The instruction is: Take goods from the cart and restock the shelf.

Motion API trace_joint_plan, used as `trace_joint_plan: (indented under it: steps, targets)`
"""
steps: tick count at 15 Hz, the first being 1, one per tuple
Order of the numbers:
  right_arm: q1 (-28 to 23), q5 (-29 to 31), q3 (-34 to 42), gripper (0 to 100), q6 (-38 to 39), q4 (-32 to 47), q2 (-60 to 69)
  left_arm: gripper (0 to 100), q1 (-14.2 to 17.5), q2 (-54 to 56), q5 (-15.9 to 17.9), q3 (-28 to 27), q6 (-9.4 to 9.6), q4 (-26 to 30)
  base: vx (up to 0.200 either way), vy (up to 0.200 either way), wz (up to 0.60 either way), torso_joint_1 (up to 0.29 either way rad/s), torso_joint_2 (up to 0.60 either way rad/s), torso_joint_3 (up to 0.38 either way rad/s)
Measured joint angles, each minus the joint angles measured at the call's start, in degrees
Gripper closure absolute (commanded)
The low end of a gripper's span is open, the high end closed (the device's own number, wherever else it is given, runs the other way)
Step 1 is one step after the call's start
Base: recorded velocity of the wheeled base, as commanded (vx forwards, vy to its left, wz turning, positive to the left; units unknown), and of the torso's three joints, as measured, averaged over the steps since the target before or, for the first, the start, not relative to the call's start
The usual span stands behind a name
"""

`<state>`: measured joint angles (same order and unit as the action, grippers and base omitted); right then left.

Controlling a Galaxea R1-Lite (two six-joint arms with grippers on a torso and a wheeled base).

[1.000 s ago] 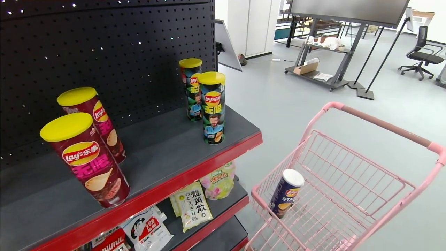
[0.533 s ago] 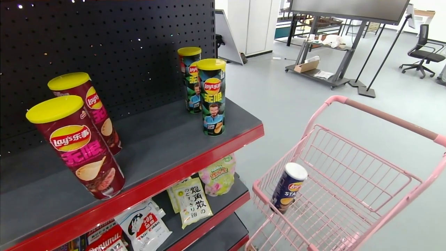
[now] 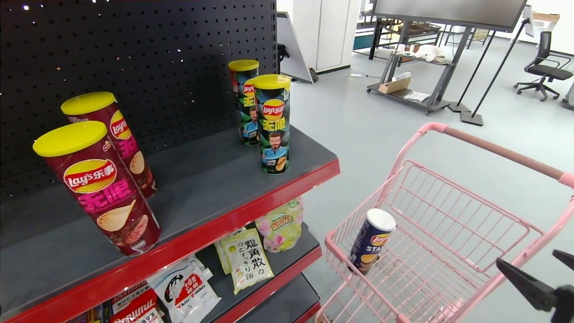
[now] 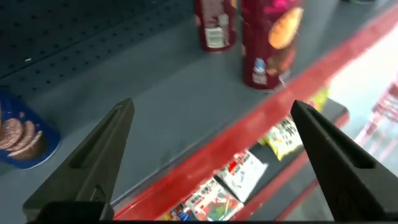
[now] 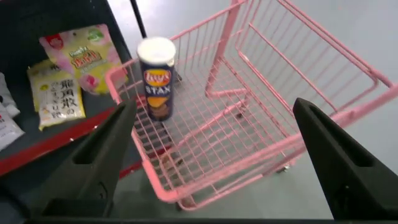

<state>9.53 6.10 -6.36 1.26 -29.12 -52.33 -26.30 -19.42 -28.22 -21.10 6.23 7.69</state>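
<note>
right gripper [image 5: 212, 106]: fingers spread wide, nothing between them, just outside the pink cart's rim.
blue can [image 5: 155, 78]: ahead of and below the right gripper, leaning in the cart corner nearest the shelf [image 3: 215, 179].
left gripper [image 4: 211, 104]: fingers apart and empty, above the top shelf board, with the red cans [image 4: 267, 37] just beyond it.
likely feel: light, stiff card tube. the glossy wall is probably slippery and would dent under a hard squeeze.
where to hold: across the round body at mid-height, below the white lid [image 3: 380, 220]. wire walls crowd two sides, so approach from the open side.
landing spot: the bare board between the red cans and the green cans [image 3: 271, 125] looks suitable.
</note>
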Motion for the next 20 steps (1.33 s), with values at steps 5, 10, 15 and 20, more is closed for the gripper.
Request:
trace_joint_plan:
  steps: [5, 10, 15, 20]
  targets:
    - [1.8, -2.2, -2.0, 0, 2.9, -29.2, -34.8, 0, 6.6, -8.0, -0.5, -4.7, -5.69, -2.7, 0.0, 0.0, 0.0, 0.0, 0.0, 0.0]
    - [8.7, -4.5, -1.5, 0, 3.6, -57.4, -62.2, 0, 7.1, -7.9, 0.3, -4.5, -5.57, 0.6, 0.0, 0.0, 0.0, 0.0, 0.0, 0.0]
    - [9.6, -4.7, -4.4, 0, 3.5, -60.9, -74.3, 0, 7.1, -5.9, 3.5, -4.4, -5.39, 2.5, 0.0, 0.0, 0.0, 0.0, 0.0, 0.0]
    - [7.3, -5.1, -8.9, 0, 3.5, -60.8, -78.2, 0, 7.0, -4.7, 3.6, -4.2, -5.34, 2.9, 0.0, 0.0, 0.0, 0.0, 0.0, 0.0]
